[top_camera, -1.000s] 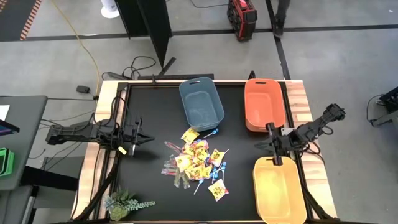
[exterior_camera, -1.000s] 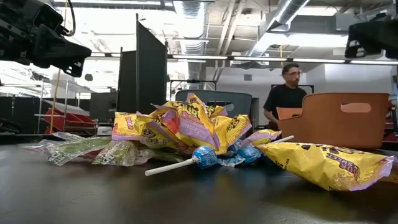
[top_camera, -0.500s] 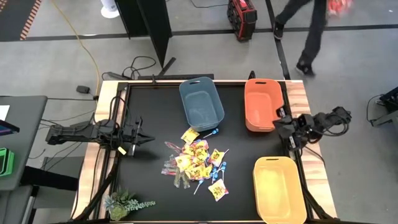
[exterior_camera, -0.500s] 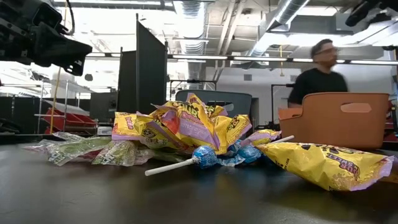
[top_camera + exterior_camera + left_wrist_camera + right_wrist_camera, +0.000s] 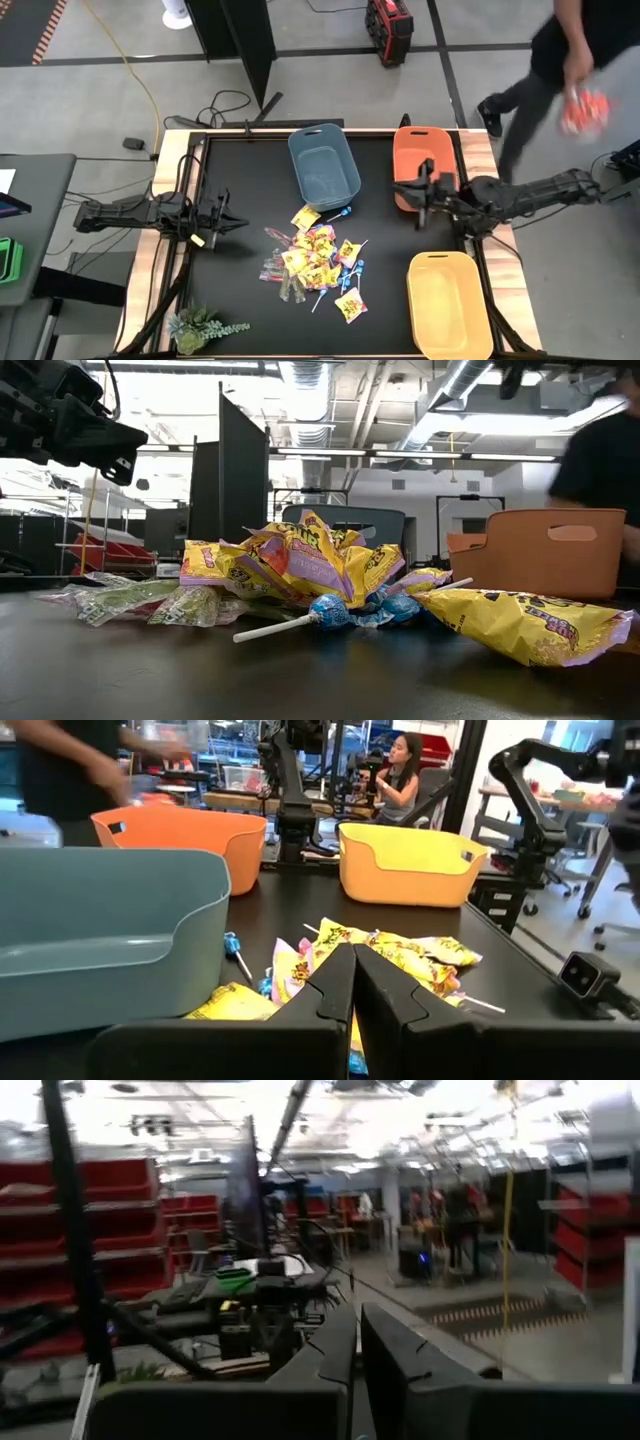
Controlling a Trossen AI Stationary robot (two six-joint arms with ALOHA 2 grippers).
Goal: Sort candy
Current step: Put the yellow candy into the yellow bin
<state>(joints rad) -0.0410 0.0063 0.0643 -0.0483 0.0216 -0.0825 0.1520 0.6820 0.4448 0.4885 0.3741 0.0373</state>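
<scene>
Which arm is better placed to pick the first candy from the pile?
Probably the left: the left gripper faces the candy pile low and close, while the right gripper hangs by the orange bin.

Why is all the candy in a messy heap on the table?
It hasn't been sorted yet. The candy lies jumbled mid-table, while the blue bin, orange bin and yellow bin look empty. Nothing seems broken.

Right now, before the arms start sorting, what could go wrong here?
The candy lies in one overlapping heap, so a grasp may lift several sweets together. The right gripper hovers at the orange bin and could knock its rim. A person walks close beside that arm.
</scene>
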